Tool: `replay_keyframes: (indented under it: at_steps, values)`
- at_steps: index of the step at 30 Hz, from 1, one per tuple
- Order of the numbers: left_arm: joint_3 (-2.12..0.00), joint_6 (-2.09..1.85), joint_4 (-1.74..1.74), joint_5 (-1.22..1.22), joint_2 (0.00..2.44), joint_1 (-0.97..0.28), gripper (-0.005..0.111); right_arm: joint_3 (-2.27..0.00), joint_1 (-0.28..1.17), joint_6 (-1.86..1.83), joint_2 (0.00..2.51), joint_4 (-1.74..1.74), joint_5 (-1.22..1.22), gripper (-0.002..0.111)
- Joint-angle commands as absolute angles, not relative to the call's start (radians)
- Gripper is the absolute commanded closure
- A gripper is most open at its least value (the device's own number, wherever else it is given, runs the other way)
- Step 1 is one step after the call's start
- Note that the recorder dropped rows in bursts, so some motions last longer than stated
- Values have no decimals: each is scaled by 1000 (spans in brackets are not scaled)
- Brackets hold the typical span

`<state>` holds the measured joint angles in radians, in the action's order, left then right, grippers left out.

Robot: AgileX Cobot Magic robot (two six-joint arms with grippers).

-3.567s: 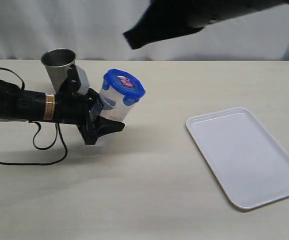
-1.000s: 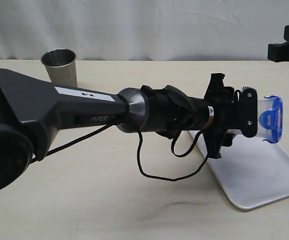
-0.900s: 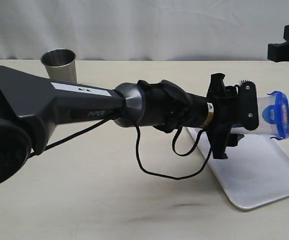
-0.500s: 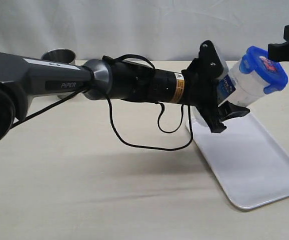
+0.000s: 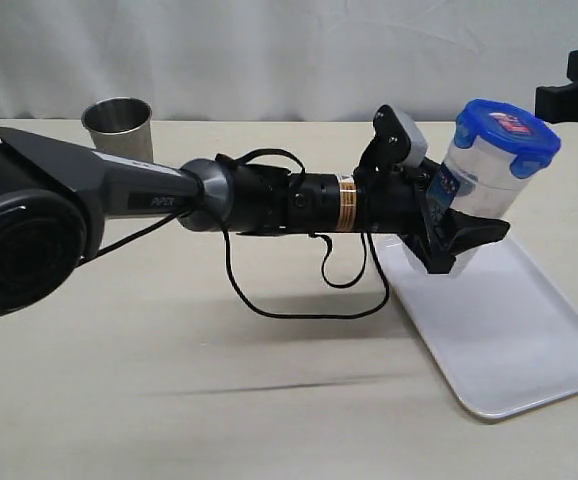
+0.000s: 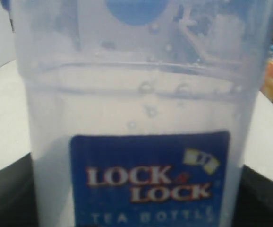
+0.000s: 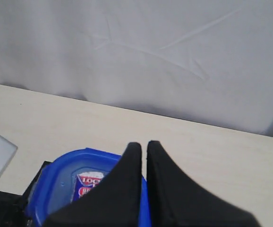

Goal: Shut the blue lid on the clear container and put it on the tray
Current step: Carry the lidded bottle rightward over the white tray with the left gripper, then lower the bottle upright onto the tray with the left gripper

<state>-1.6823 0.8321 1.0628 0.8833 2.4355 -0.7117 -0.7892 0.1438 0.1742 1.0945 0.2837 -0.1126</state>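
- Left gripper point(image 5: 461, 238): clamped on the lower body of the clear container point(image 5: 484, 170). The left wrist view is filled by its wall and the blue side label point(image 6: 148, 179).
- Right gripper point(image 7: 142, 146): pinched nearly together with only a thin slit and nothing in it. It is parked above the blue lid point(image 5: 509, 125), not touching it.
- Lid: sits on the container mouth and the visible flaps are folded down. I can't confirm all four are latched.
- Container: tilted, top leaning right, over the far-left corner of the tray point(image 5: 529, 390). Its base is hidden by the fingers, so I can't tell if it touches the tray.
- Progress: closing looks done or near done. Left to do: level it, lower it, let go, pull the arm back.
- Contents: no fill in the container, only a few droplets on the wall. The visible part of the tray is bare.
- Steel cup point(image 5: 119, 130): far left on the table point(image 5: 169, 400), well apart; its inside can't be seen.
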Motion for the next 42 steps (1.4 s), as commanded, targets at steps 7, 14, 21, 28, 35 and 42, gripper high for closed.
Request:
replay_keyframes:
  at_steps: [7,14,21,28,35,42]
  values:
    - [-1689,595,670,1186,2533,-710,107,-786,137,171,1090,277,-99,104]
    - [-1716,556,671,1140,2589,-711,107,-786,137,171,1090,274,-99,104]
    - [-1916,687,852,988,2681,-760,107,-786,137,171,1090,274,-99,104]
    - [-1948,689,854,982,2689,-785,107,-786,137,171,1090,274,-101,104]
    - [-1948,689,849,986,2722,-787,107,-786,137,171,1090,274,-101,104]
    - [-1948,689,843,983,2725,-787,107,-786,137,171,1090,274,-101,104]
